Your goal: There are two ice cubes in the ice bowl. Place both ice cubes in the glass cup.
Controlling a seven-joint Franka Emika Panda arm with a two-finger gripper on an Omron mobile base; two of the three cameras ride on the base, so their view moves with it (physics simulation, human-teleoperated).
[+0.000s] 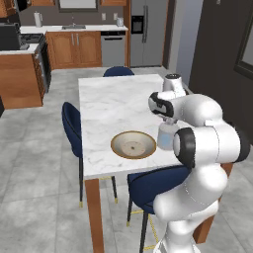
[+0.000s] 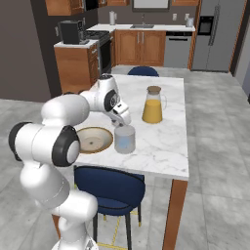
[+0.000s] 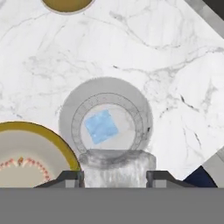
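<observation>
From above, the hand view looks into the glass cup (image 3: pixel 131 101), where a pale blue ice cube (image 3: pixel 101 126) lies on the bottom. My gripper (image 3: pixel 114 177) hangs just over the cup's near rim, shut on a greyish-white ice cube (image 3: pixel 116 168) that fills the gap between the two finger tips. The ice bowl (image 3: pixel 26 151) lies beside the cup to the left. On the marble table the bowl (image 2: pixel 93 139) and the cup (image 2: pixel 125 139) stand side by side, with the gripper (image 2: pixel 122 122) directly above the cup. The left base view shows the bowl (image 1: pixel 116 144) and the cup (image 1: pixel 164 137).
An orange-filled bottle with a brown lid (image 2: pixel 153 105) stands on the table beyond the cup. Blue chairs stand at the near edge (image 2: pixel 110 188) and the left side (image 1: pixel 71 123). The table's front edge (image 2: pixel 146 173) is close to the cup.
</observation>
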